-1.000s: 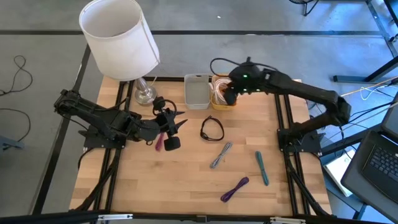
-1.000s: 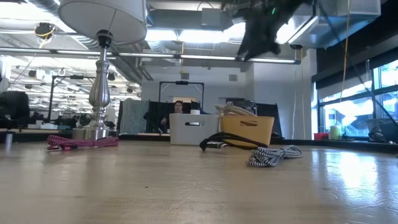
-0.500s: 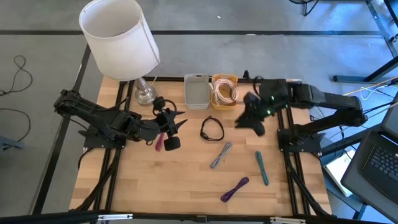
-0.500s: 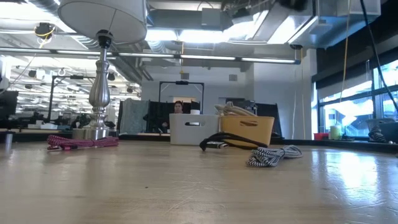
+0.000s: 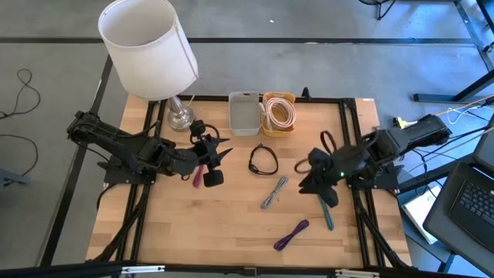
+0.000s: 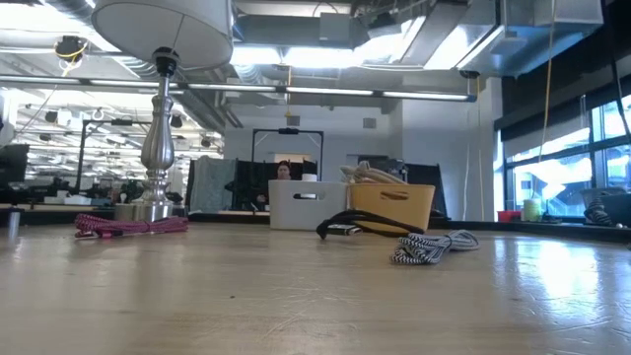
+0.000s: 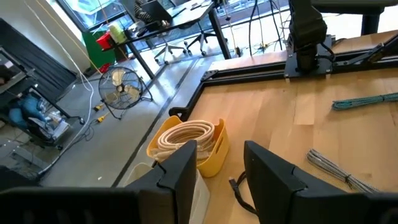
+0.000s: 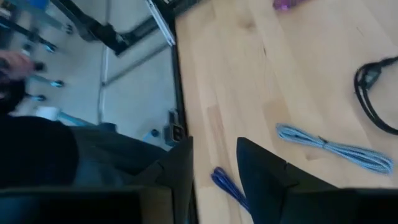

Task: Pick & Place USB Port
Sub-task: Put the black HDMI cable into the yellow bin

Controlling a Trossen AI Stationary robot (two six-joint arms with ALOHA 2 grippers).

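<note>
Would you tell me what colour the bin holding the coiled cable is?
Yellow bin; the left wrist view shows it best.

On the wooden surface five loose cables lie apart: one black, one grey-and-white braided, one purple, one teal and one pink. Two bins stand side by side at the far edge: one grey, and one yellow holding one coiled pale cable. One lamp stands at the far left corner. Two dark arms reach in, one from each side.
</note>
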